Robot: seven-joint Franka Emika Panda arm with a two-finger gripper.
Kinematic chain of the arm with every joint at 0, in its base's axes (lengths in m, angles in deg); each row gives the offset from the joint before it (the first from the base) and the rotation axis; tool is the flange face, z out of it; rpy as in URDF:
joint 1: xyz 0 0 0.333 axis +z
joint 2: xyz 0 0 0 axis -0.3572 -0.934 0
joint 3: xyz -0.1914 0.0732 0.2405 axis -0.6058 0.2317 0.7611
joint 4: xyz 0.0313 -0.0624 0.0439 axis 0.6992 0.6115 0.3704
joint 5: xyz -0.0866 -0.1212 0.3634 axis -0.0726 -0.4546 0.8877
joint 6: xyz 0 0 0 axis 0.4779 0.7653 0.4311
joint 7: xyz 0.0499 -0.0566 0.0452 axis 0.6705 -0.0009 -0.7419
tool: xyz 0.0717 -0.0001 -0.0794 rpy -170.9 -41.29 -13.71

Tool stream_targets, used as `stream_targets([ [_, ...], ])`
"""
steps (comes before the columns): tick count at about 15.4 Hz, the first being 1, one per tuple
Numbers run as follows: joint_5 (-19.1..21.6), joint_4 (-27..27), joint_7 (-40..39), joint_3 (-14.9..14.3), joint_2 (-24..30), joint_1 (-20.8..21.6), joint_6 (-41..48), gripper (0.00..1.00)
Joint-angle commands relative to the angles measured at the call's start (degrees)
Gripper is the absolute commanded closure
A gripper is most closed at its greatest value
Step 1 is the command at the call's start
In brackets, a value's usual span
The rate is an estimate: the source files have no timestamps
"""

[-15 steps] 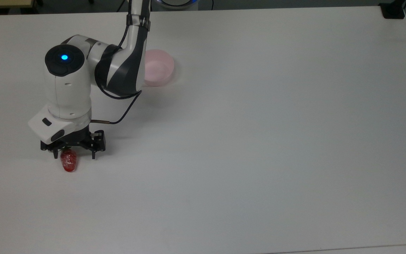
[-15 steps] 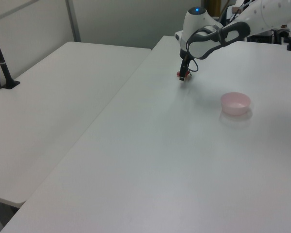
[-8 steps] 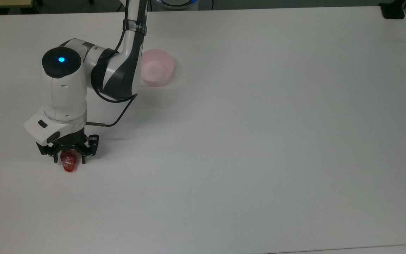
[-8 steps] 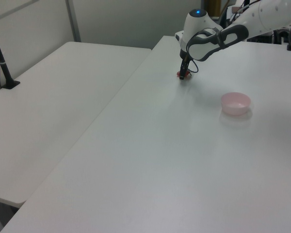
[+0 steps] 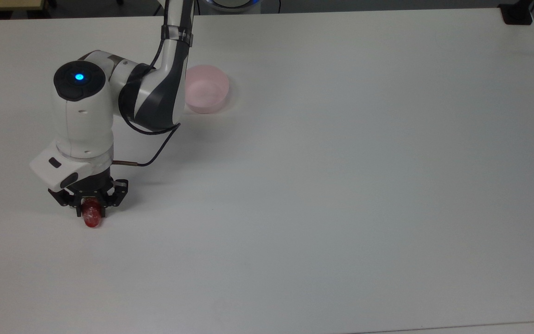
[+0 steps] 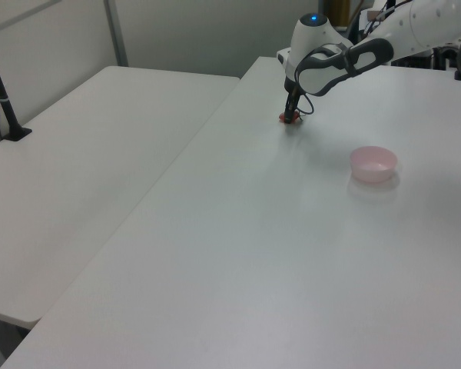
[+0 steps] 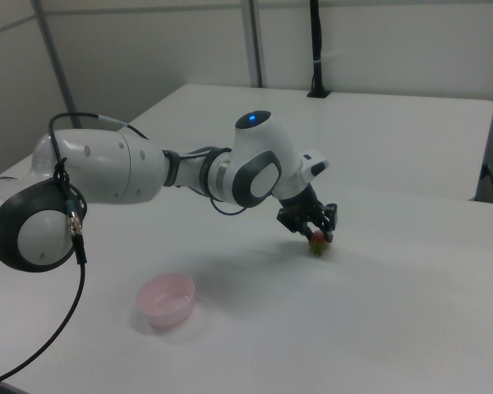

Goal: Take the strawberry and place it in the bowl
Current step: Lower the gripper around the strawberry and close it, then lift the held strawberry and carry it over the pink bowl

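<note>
Grasp step rn imo: the gripper [image 5: 92, 207] is down at table level w/ its fingers pinched in on the strawberry [image 5: 92, 217], which sits near the top view's left edge of the white table [image 5: 341, 185], red tip poking out below the fingers. In the right view the gripper [image 7: 315, 233] is right on top of the berry [image 7: 318, 243] and you can see a bit of green at the cap end. Can't tell if the berry is off the surface yet, looks like it's touching the table or barely above. The pink bowl [image 5: 206, 95] is well apart, up and to the top view's right of the berry, partly behind the arm's elbow; it looks empty in the left view [image 6: 373, 163]. Next move prob needs a straight lift w/o squeezing harder (glossy lil thing, could squirt out), then carry over the bowl rim and let go low.
</note>
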Motion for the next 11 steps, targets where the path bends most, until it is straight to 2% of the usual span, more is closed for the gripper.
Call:
stream_targets([
  [1,2.93,1.34,-1.81,-0.67,5.38,-0.40,-0.59,0.57],
  [3,3.03,4.94,-1.99,-0.40,11.96,-0.23,0.02,0.57],
  [4,3.03,10.52,-2.08,0.03,17.91,0.55,1.07,0.56],
  [7,2.94,20.92,-4.27,0.48,29.01,3.45,7.30,0.55],
  [9,2.85,26.73,-4.54,1.79,35.78,4.60,12.13,0.54],
  [11,2.50,33.41,-4.28,5.04,42.64,4.69,15.92,0.53],
])
